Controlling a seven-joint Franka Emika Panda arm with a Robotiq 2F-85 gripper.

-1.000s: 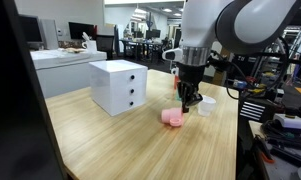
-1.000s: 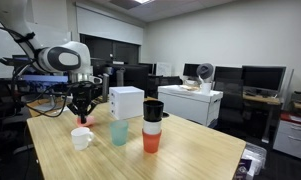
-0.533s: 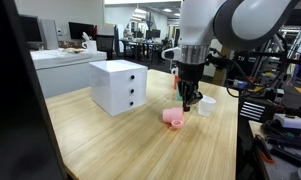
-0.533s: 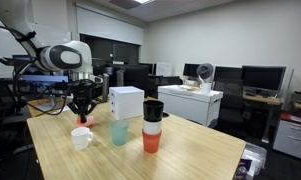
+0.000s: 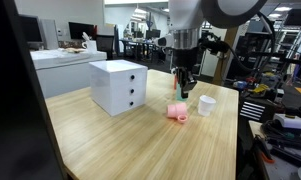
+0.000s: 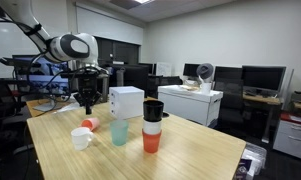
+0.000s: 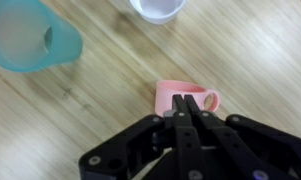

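A pink cup [image 5: 177, 111] with a handle lies on its side on the wooden table; it also shows in the wrist view [image 7: 186, 99] and in an exterior view [image 6: 89, 124]. My gripper [image 5: 182, 94] hangs shut and empty above it, fingers pressed together [image 7: 187, 106], not touching it. In an exterior view the gripper [image 6: 87, 103] is well above the table. A white cup [image 5: 206, 104] [image 7: 158, 8] and a translucent teal cup [image 6: 120, 132] [image 7: 35, 35] stand close by.
A white drawer box [image 5: 118, 86] [image 6: 126, 102] stands on the table behind the cups. A stack of black and orange cups [image 6: 152, 125] stands next to the teal cup. Office desks, monitors and chairs surround the table.
My gripper has risen from low beside the pink cup to well above it, staying shut. The pink cup stays lying on the table.
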